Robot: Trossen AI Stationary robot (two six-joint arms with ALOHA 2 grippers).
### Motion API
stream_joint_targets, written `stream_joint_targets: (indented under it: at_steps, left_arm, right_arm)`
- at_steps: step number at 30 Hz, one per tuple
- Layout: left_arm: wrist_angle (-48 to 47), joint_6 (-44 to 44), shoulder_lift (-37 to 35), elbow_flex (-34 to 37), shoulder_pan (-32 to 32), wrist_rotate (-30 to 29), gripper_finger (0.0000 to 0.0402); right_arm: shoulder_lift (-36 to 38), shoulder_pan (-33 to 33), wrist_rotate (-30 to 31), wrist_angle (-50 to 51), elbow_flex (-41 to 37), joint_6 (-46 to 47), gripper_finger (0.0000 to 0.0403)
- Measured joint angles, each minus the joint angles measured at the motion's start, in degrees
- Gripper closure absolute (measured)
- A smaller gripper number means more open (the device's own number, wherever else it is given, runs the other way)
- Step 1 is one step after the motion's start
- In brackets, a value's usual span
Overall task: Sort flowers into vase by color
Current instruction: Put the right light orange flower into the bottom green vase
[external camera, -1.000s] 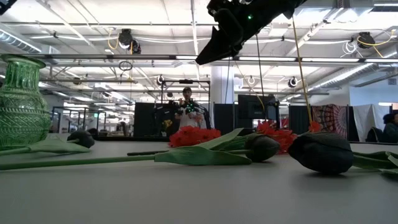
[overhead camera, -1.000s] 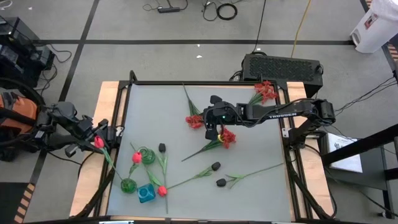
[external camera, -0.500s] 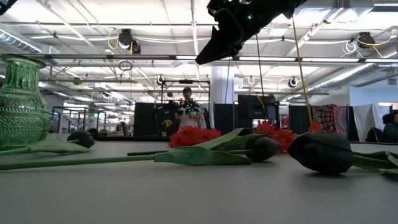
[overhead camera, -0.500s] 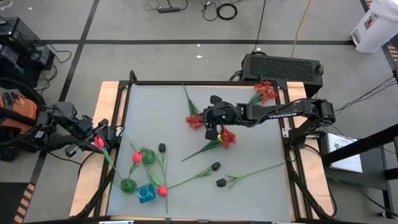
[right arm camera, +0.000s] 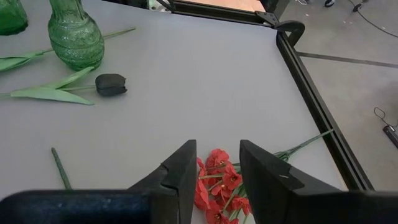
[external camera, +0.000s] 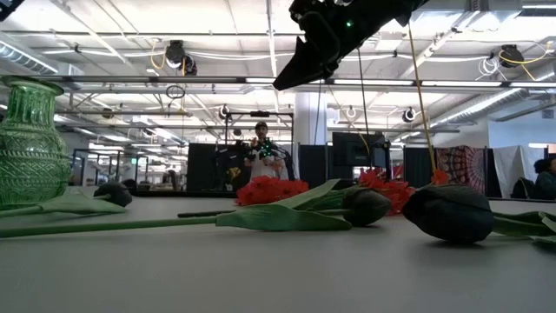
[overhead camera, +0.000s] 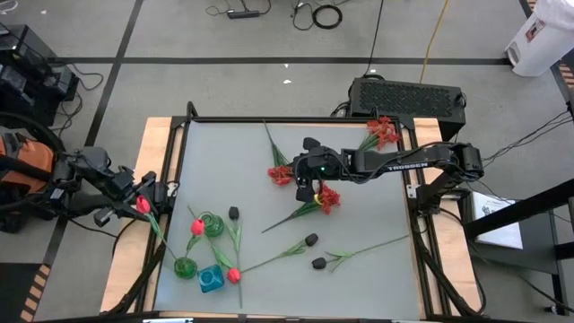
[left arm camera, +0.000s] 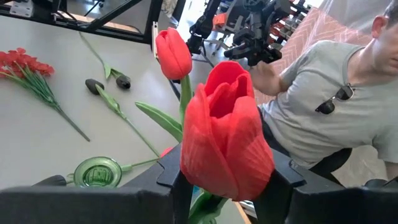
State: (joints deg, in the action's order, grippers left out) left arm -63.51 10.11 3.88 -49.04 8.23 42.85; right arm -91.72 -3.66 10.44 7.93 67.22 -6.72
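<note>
The grey counter [overhead camera: 359, 269] carries scattered flowers. The right arm [overhead camera: 404, 165], lettered TROSSEN, holds its right claw [right arm camera: 217, 163] apart, with a frilly red bloom [right arm camera: 219, 186] directly under it. The left claw [left arm camera: 224, 186] is part open around a red tulip [left arm camera: 225, 140] at the counter's left edge.

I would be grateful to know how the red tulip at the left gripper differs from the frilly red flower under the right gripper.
The red tulip is one smooth closed bud; the frilly red flower is a cluster of small blooms. The tulip has its stem between the left gripper's parted fingers, off the table's left edge; the frilly flower lies loose on the table, with the right gripper open above it. Both are red on green stems.
</note>
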Motion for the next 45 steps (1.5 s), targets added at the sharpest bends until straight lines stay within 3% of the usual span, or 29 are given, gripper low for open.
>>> stream_joint_targets:
  at_steps: [41,45]
  left_arm:
    - [0.1,0.1,0.0,0.0,0.0,1.1,0.0267]
    - [0.1,1.6,0.0,0.0,0.0,1.2,0.0249]
  right_arm:
    - [0.0,0.0,0.0,0.1,0.0,0.0,0.0289]
    - [0.0,0.0,0.0,0.1,0.0,0.0,0.0289]
